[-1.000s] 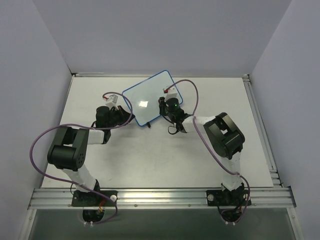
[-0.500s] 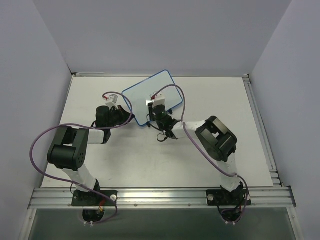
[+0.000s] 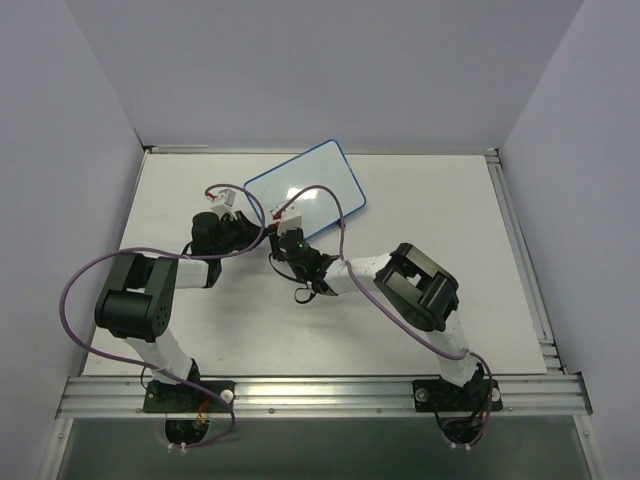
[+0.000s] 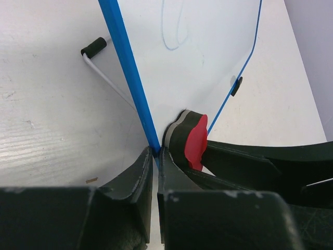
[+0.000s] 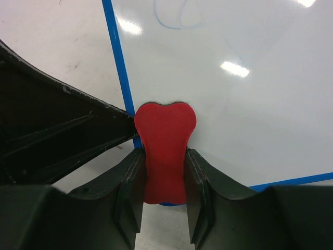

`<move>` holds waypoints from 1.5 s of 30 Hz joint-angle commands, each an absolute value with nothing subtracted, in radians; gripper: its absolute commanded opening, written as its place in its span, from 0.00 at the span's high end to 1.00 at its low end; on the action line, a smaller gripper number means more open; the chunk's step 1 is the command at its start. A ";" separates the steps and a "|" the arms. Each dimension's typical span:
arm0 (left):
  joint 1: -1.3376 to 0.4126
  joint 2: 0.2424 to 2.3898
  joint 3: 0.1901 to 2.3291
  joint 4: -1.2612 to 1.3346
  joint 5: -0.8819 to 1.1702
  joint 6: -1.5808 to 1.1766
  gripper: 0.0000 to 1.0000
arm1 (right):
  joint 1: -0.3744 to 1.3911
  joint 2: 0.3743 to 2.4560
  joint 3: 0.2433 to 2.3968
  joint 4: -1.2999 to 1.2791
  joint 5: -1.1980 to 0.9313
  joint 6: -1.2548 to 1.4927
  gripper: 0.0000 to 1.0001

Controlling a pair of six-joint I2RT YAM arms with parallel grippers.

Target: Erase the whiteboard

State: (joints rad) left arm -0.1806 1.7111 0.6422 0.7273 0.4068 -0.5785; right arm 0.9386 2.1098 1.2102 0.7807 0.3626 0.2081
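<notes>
The whiteboard [image 3: 305, 190] sits on the table [image 3: 450, 260], turned askew so that one long side of its blue rim runs diagonally in the top view. I read every other position off the board.

My left gripper [image 4: 155, 156] is at the board's near-left corner. Its two fingers are drawn almost together, with only the thin blue rim pinched between them. In the top view the left arm reaches in from the board's left side.

My right gripper [image 5: 164, 159] is at that same corner, just beside the left one. Its fingers are closed firmly onto the sides of the red eraser [image 5: 165, 138], which stands out past the fingertips. From the left wrist camera I see the eraser's grey and black backing layers laid against the white surface, just inside the rim. From the right wrist camera the red body overlaps the rim line, with the board's corner curving round below it.

A faint blue scribble [image 4: 174, 31] shows on the board face, well away from the eraser and towards the far end. A small black foot [image 4: 237, 86] sticks out at the board's right edge. A second black foot [image 4: 93, 48], on a thin white leg, shows past the left edge and reaches back under the rim.
</notes>
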 commanded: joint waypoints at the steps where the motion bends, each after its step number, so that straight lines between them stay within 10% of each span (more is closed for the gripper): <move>1: -0.193 1.700 0.661 0.729 0.434 -0.546 0.98 | 0.890 2.134 1.169 0.699 0.359 0.229 0.96; 17: -0.193 1.707 0.664 0.730 0.436 -0.546 0.98 | 0.670 2.075 1.134 0.684 0.373 0.163 0.95; 45: -0.196 1.701 0.664 0.727 0.434 -0.545 0.98 | 0.864 2.191 1.454 0.574 0.261 0.143 0.94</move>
